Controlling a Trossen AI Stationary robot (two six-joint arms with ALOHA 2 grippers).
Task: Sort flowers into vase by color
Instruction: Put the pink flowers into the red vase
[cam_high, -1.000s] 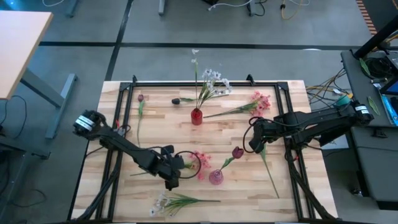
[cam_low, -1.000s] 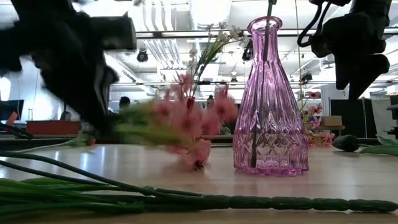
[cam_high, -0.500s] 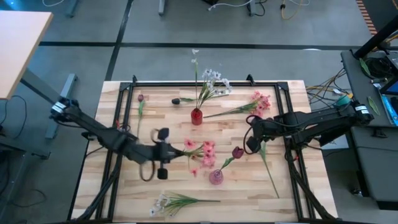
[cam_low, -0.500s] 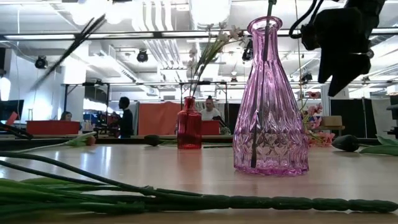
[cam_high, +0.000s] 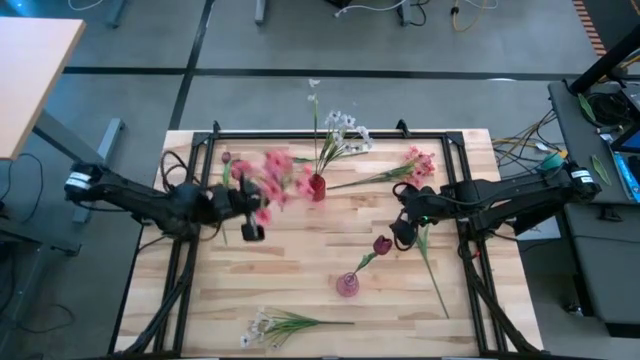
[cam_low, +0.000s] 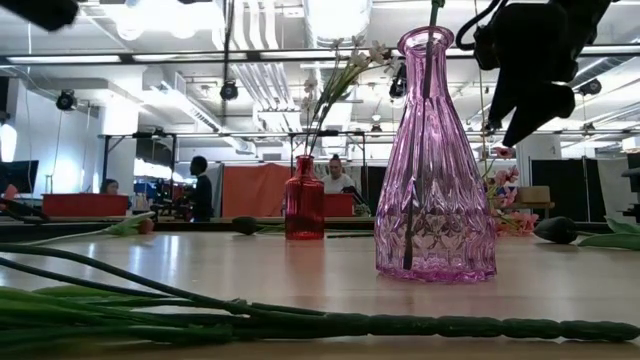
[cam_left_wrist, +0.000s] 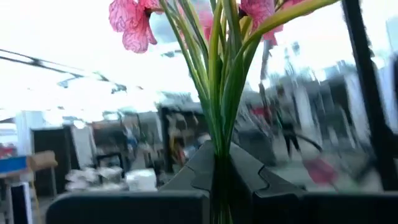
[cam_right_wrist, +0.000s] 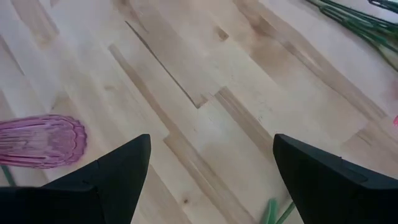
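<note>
My left gripper (cam_high: 248, 205) hangs over the table's left half, shut on a bunch of pink flowers (cam_high: 272, 181), whose blossoms (cam_left_wrist: 133, 25) stand beyond its fingers. The pink vase (cam_high: 347, 285) holds a dark red tulip (cam_high: 382, 244). The red vase (cam_high: 316, 187) holds white flowers (cam_high: 340, 130). My right gripper (cam_high: 404, 229) is open above the table right of the tulip, with nothing between its fingers; in its wrist view the pink vase (cam_right_wrist: 37, 140) shows beside it. My left gripper pinches the pink flowers' bundled green stems (cam_left_wrist: 221, 163) between its two fingers. The stems run out past the fingertips and fan upward to the blossoms. The whole bunch is lifted clear of the table, blossoms uppermost.
More pink flowers (cam_high: 418, 165) lie at the far right, a white spray (cam_high: 272, 325) near the front edge, a tulip (cam_high: 226, 160) at the far left, a dark bud (cam_high: 284, 161) beside the red vase. A loose green stem (cam_high: 434, 272) lies under the right arm.
My left gripper has risen from the table beside the pink vase and swung toward the far side, tipping from pointing down to pointing up. The pink flowers came up with it, clear of the table, blossoms now uppermost.
</note>
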